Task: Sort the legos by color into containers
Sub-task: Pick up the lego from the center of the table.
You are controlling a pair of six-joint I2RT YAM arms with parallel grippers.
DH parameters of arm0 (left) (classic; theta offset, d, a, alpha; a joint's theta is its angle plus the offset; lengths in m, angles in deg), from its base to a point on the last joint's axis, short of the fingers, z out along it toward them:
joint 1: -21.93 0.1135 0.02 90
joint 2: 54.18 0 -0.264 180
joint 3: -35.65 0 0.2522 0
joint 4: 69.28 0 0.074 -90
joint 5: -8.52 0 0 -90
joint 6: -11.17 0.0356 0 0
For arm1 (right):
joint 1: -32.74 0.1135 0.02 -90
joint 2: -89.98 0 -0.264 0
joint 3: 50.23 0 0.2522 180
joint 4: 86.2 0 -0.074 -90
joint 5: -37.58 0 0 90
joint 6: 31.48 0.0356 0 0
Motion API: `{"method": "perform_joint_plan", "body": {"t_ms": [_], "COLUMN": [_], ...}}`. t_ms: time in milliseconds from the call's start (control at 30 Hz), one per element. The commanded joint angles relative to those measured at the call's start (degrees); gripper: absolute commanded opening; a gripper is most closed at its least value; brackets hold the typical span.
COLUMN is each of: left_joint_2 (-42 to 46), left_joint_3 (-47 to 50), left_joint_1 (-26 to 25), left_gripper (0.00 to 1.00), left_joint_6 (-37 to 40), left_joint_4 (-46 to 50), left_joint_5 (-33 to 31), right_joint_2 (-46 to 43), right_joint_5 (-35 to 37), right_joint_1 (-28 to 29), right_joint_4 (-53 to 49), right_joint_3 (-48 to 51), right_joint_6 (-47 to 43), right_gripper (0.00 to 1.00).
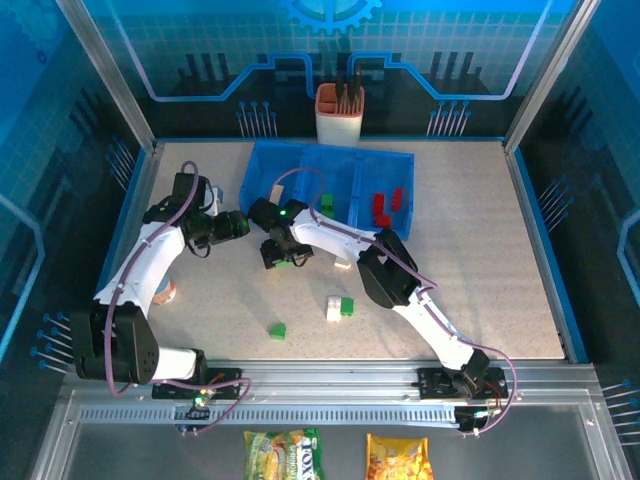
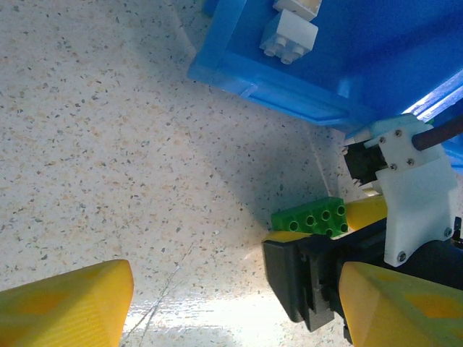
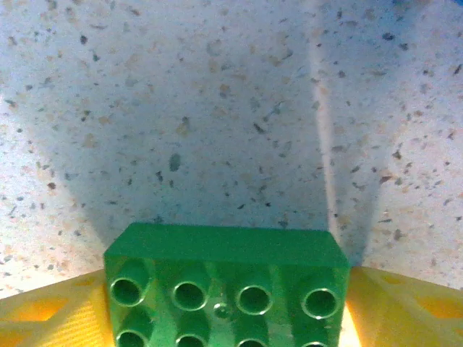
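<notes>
A green brick (image 3: 224, 289) sits studs-up between the yellow fingers of my right gripper (image 3: 228, 311), which are closing on both its ends; it lies low against the speckled table. That same green brick (image 2: 311, 217) also appears in the left wrist view, in front of the blue tray (image 2: 275, 87). My right gripper (image 1: 280, 252) is just in front of the tray (image 1: 260, 165). My left gripper (image 1: 243, 224) hangs open to its left, nothing between its fingers (image 2: 65, 303). The tray holds cream bricks (image 1: 283, 190), green bricks (image 1: 326, 205) and red bricks (image 1: 385, 205) in separate compartments.
Loose on the table lie a cream brick (image 1: 343, 264), a white brick (image 1: 333, 310) beside a green one (image 1: 347, 305), and a small green brick (image 1: 277, 330). An orange-and-white holder (image 1: 338, 115) stands behind the tray. Snack packets (image 1: 283, 452) lie below the arms' bases.
</notes>
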Motion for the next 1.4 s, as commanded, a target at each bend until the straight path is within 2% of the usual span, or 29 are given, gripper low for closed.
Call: {"method": "perform_joint_plan", "body": {"t_ms": [0, 300, 767, 1000, 1367], "left_joint_2": [1.1, 0.8, 0.5, 0.2, 0.0], "left_joint_3": [0.8, 0.7, 0.6, 0.7, 0.8], "left_joint_1": [0.4, 0.4, 0.5, 0.5, 0.5], "left_gripper": [0.76, 0.76, 0.76, 0.76, 0.76], "left_joint_6": [0.9, 1.1, 1.1, 1.1, 1.2], "left_joint_4": [0.1, 0.2, 0.2, 0.2, 0.3], "left_joint_5": [0.8, 0.5, 0.4, 0.6, 0.1], "right_joint_2": [1.2, -2.7, -12.6, -16.6, -18.2], "right_joint_5": [-1.2, 0.4, 4.3, 5.4, 4.5], "right_joint_1": [0.7, 0.6, -2.2, -5.2, -12.3], "right_joint_4": [0.7, 0.1, -1.4, 0.3, 3.7], "right_joint_3": [0.6, 1.0, 3.7, 8.2, 13.2], "right_joint_6": [0.5, -0.3, -2.3, -2.8, -3.6], "right_gripper": [0.75, 0.66, 0.65, 0.65, 0.65]}}
